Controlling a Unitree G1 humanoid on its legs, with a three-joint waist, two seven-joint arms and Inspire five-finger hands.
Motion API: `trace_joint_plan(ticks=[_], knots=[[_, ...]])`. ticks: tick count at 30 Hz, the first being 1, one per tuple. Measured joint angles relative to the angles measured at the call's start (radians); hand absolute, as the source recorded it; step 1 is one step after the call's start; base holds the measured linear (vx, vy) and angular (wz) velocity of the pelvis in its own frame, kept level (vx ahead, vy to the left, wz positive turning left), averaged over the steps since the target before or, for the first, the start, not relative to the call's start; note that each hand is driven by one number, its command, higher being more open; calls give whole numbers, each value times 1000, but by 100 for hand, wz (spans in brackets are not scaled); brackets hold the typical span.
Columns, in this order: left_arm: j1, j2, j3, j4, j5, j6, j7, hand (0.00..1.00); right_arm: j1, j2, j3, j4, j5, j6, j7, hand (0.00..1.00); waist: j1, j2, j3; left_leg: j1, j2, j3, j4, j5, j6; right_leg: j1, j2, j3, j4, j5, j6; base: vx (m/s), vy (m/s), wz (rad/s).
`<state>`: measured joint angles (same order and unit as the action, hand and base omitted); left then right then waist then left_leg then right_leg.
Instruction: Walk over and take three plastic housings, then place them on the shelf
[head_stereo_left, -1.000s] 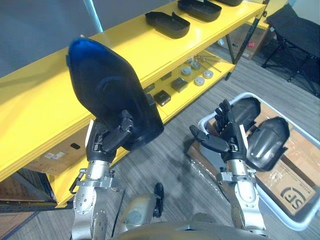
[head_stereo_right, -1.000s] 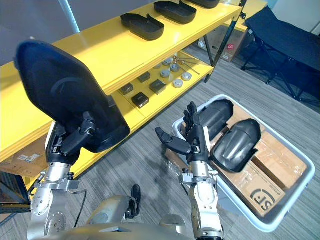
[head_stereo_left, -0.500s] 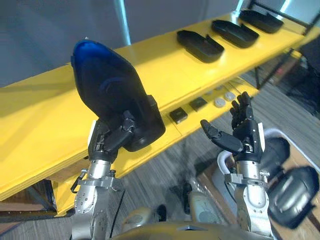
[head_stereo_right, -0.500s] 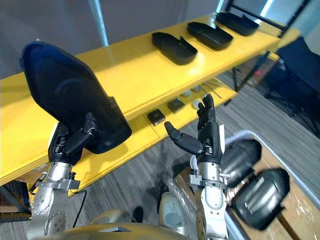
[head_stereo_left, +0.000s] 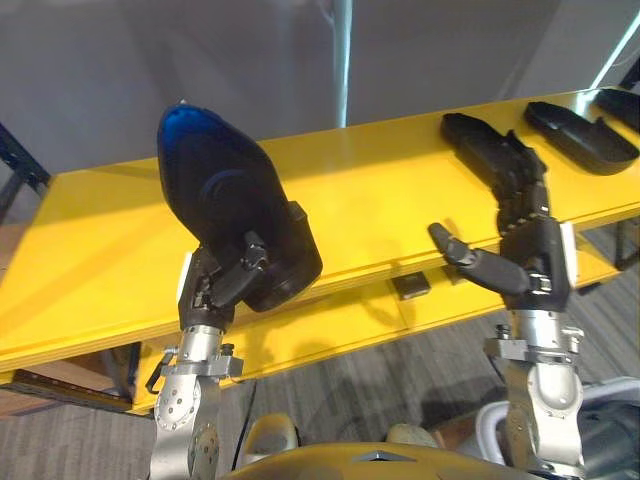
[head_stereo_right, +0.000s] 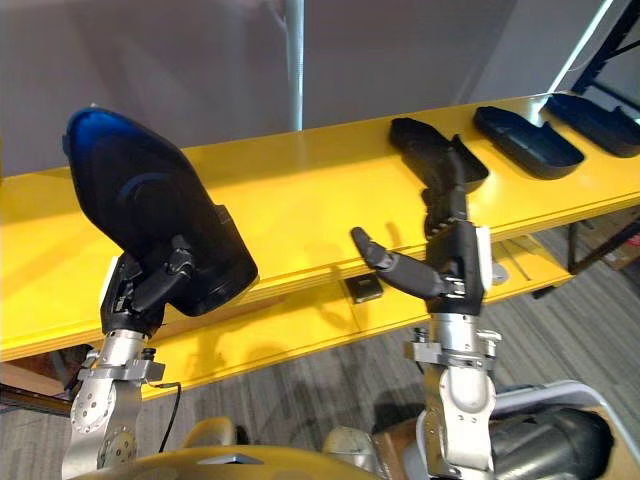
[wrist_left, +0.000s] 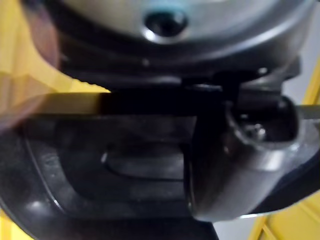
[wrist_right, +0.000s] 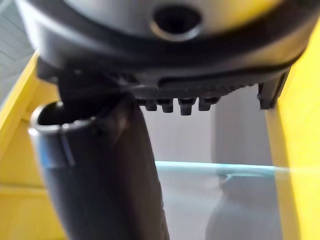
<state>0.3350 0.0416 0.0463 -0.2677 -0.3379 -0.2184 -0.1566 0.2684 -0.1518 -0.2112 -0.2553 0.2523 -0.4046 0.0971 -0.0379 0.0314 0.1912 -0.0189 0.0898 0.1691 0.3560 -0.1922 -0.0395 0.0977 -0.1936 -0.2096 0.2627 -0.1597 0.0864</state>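
- I see the yellow shelf (head_stereo_left: 380, 190) running across in front of me.
- A big dark plastic housing (head_stereo_left: 225, 215) stands upright in my grip, in front of the shelf's top board.
- Three other housings (head_stereo_right: 527, 140) lie on that board, off to the right.
- My left hand (head_stereo_left: 225, 280) is curled round the held housing's lower end.
- My right hand (head_stereo_left: 530, 265) is raised, fingers straight, thumb out, holding nothing.
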Motion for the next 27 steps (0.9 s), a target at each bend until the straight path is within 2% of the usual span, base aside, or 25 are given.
trace_joint_plan(ticks=[2, 8, 15, 18, 23, 27], knots=[[-46, 27, 1, 0, 5, 0, -1, 0, -2, 0, -25, 0, -5, 6, -2, 100, -8, -13, 1, 4, -45, 19, -54, 28, 26, -10, -31, 21, -38, 24, 19, 64, 243, -2], [-119, 71, -36, -20, 78, 26, -46, 0, -4, 7, -72, -38, -9, 13, 6, 100, -39, -21, -5, 13, -57, 40, -80, 31, 30, 10, -30, 57, -123, 84, 35, 49, 91, -7], [-279, 128, -143, -26, 113, 148, -29, 0, 6, 36, -85, -65, -9, 62, 42, 100, -103, -22, -9, 47, -47, 110, -122, 32, 30, 5, -18, 137, -163, 113, 30, -21, 39, -30], [-405, 154, -173, 44, 117, 192, 29, 0, 29, 40, -83, -64, -9, 80, 75, 100, -128, -17, -14, 62, -45, 144, -145, 39, 28, -14, -14, 176, -163, 116, 35, -36, 25, -35], [-623, 172, -129, 353, 110, 267, 192, 0, 30, 24, -81, -62, -11, 94, 138, 100, -190, -7, -22, 100, -40, 205, -208, 65, 18, -41, 3, 240, -162, 125, 35, -38, 3, -35], [-721, 201, -73, 496, 61, 276, 265, 0, 30, -9, -79, -58, -13, 95, 160, 100, -214, -7, -22, 123, -31, 237, -239, 85, 9, -56, 20, 273, -161, 132, 34, -5, -27, -26]])
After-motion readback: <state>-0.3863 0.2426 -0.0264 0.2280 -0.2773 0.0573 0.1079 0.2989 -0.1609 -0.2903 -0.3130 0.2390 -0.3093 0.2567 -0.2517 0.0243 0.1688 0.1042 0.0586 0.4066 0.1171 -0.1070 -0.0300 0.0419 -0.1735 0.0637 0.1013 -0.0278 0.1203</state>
